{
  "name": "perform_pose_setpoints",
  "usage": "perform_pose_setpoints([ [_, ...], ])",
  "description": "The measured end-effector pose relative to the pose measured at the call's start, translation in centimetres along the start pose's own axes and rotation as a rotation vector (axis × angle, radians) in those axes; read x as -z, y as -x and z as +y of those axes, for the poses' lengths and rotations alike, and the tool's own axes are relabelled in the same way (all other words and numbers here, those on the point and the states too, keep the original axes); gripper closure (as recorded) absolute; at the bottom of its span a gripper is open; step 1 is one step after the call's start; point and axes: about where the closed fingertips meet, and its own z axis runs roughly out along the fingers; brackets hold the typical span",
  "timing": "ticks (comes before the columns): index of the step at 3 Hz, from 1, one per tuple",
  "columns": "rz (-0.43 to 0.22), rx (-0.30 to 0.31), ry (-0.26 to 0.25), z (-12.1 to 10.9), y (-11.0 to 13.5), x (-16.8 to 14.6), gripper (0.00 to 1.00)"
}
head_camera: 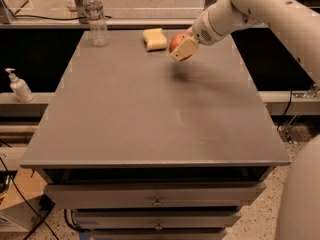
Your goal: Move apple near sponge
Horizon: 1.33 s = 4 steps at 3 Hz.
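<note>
Hand (pixel 180 47) clamped on apple (pixel 174 40), held above the desk (pixel 150 129) at far side, just right of sponge (pixel 154 39), not touching.

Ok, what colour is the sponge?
The sponge is pale yellow, camera view; the claw holds the apple beside it.

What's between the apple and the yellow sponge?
Only bare table, seen in the camera view. The gripper holds the apple just right of the sponge.

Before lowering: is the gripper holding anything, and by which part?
Yes. The gripper, beside the pale yellow foam sponge, clamps the round red-orange apple across its sides.
</note>
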Motion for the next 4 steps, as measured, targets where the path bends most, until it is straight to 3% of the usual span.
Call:
perform_pose_setpoints([
  [1, -0.028, -0.026, 0.022, -0.7, 0.7, -2.5, 0.83],
  [2, -0.039, -0.058, 0.042, -0.9, 0.4, -4.6, 0.59],
  [4, -0.049, -0.082, 0.060, -0.9, 0.3, -6.1, 0.12],
])
